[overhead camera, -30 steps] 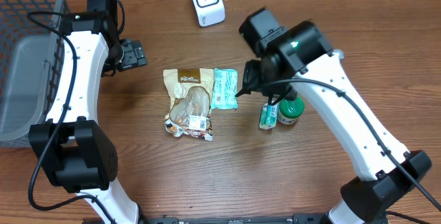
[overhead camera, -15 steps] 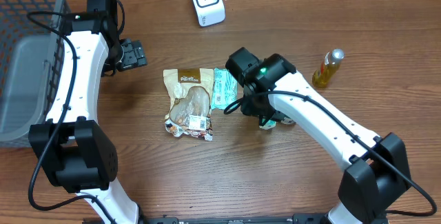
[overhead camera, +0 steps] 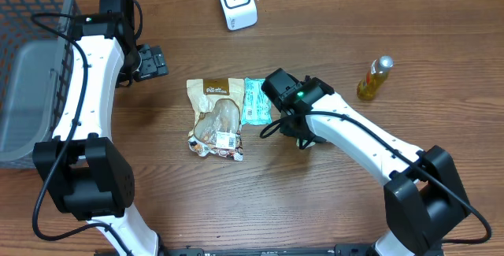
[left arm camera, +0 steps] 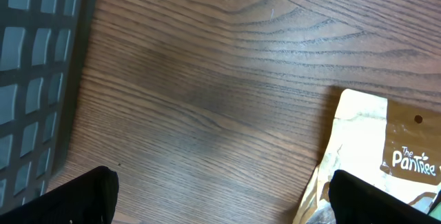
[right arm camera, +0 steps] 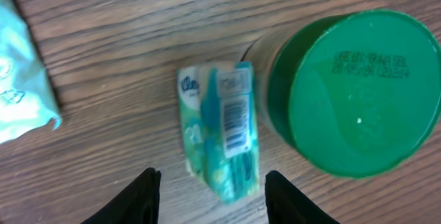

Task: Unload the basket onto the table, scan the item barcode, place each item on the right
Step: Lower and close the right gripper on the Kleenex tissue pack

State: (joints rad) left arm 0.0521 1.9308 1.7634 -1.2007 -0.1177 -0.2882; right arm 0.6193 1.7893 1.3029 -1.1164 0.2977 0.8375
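Right gripper (right arm camera: 210, 182) over tissue pack (right arm camera: 224, 124).
Fingers parted, flanking the pack beside green-lidded jar (right arm camera: 351, 93); left gripper (left arm camera: 220, 182) spread wide, empty.

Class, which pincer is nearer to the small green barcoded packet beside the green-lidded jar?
Right. The right pincer hangs directly over the packet, with a finger on either side. The left pincer sits far off, beyond the brown pouch.
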